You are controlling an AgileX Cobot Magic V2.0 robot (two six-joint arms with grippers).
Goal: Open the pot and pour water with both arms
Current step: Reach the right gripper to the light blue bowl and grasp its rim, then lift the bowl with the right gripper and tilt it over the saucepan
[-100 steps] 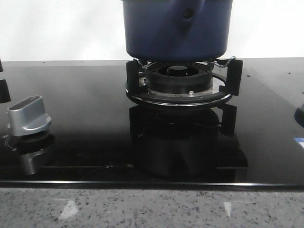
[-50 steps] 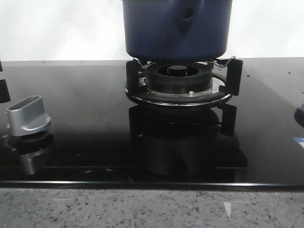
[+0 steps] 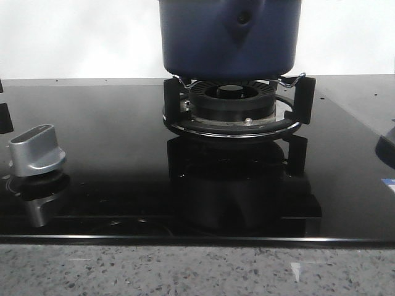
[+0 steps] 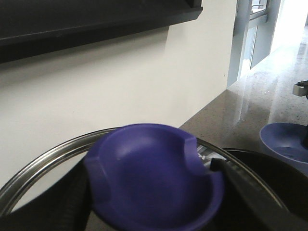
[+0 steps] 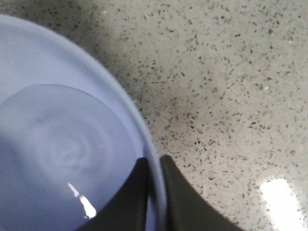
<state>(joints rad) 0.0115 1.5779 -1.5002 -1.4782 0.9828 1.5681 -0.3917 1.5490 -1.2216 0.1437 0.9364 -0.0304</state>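
Observation:
The dark-blue pot point(image 3: 229, 37) stands on the black gas burner point(image 3: 232, 102) at the back centre; its top is cut off in the front view. In the left wrist view my left gripper point(image 4: 150, 179) is shut on the blue lid knob point(image 4: 149, 178) of a steel-rimmed lid point(image 4: 43, 159). Whether the lid is lifted off the pot I cannot tell. My right gripper point(image 5: 154, 166) is shut on the rim of a pale-blue bowl point(image 5: 57, 144) that holds water, above the speckled counter point(image 5: 231, 86). That bowl's edge shows at the front view's right edge point(image 3: 387, 151).
A silver stove knob point(image 3: 37, 150) stands at the front left of the black glass hob point(image 3: 111, 135). The speckled counter edge point(image 3: 197, 271) runs along the front. A white wall point(image 4: 120, 82) is behind. The bowl also shows in the left wrist view point(image 4: 286, 144).
The blue bowl at the right edge of the front view has come slightly further into view, moving left. The pot and knob have not moved.

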